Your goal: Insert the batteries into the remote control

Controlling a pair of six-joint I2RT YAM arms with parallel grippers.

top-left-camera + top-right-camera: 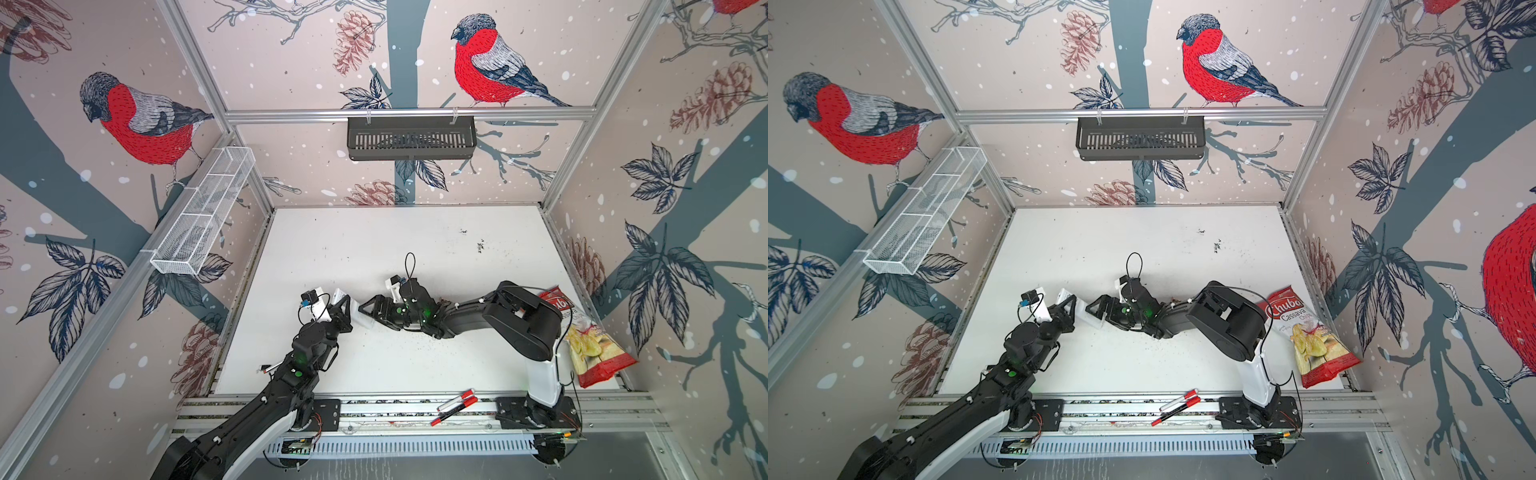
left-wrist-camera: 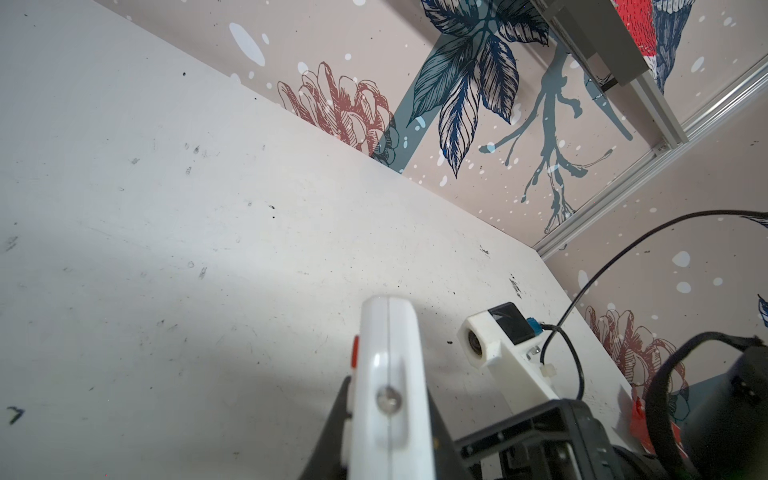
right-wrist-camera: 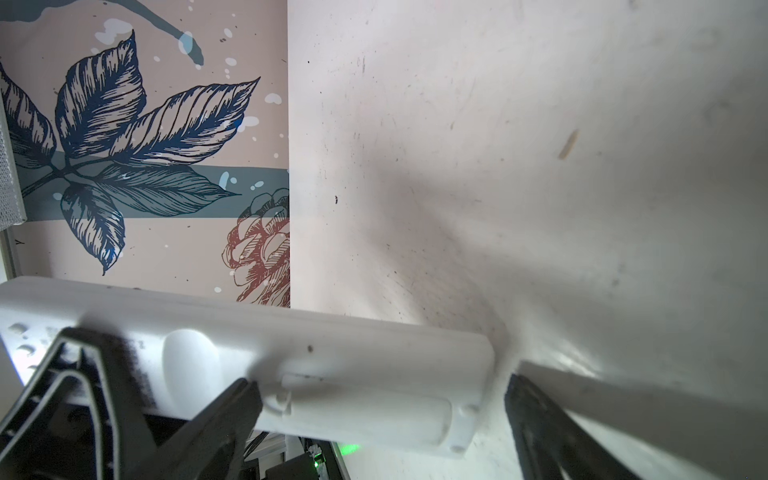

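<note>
Left gripper narrow, clamped on the remote control, a slim glossy white plastic bar held tilted above the counter, about mid-counter, slightly toward the left edge. Left wrist view: remote control seen end-on, rounded corners, centre seam, small round metallic dot, red button on one face, black fingers either side. Right gripper spread wide at the remote's lower end. Right wrist view: smooth white back, oval dimple, rectangular cover outline. One black triangular finger crosses it, the other sits past the rounded end, apart. Counter matte white, scuffed, dark specks. Crinkly red chip bag at right edge. Red-and-white marker pens on ribbed aluminium rail along near edge
</note>
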